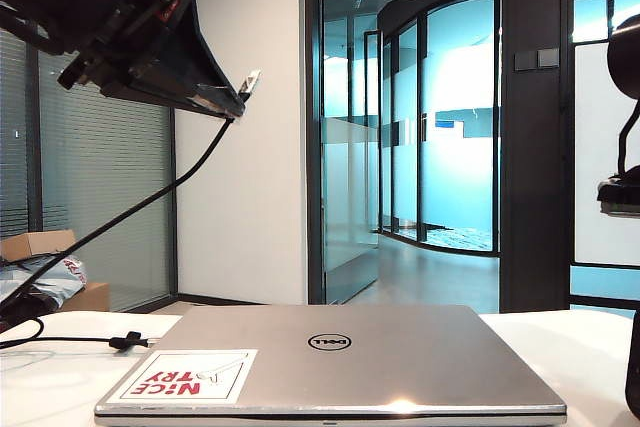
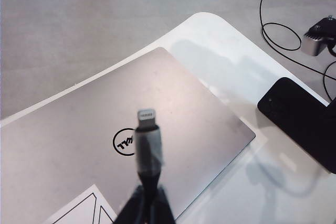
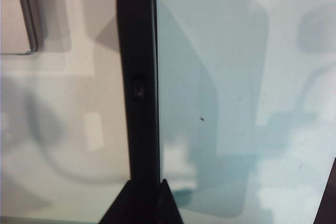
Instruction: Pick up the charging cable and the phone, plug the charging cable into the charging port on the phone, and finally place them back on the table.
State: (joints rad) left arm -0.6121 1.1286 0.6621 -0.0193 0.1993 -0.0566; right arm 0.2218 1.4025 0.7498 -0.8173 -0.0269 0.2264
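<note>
Left gripper (image 2: 144,208) clamped on the charging cable (image 2: 147,145), plug tip forward above the laptop (image 2: 68,145), right gripper (image 3: 142,203) clamped on the phone (image 3: 139,77), charging port (image 3: 139,88) facing outward, plug and port well apart.

Black cord (image 1: 120,215) with silver-white plug (image 2: 147,116); black phone (image 3: 139,77); silver laptop (image 1: 350,357), red-lettered white sticker (image 1: 185,375); white table (image 1: 570,347).

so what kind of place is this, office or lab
Most likely an office: glass partitions line a corridor, window blinds hang behind, and a Dell laptop lies shut on a white table. Both grippers are raised, left holding the cable, right the phone.
</note>
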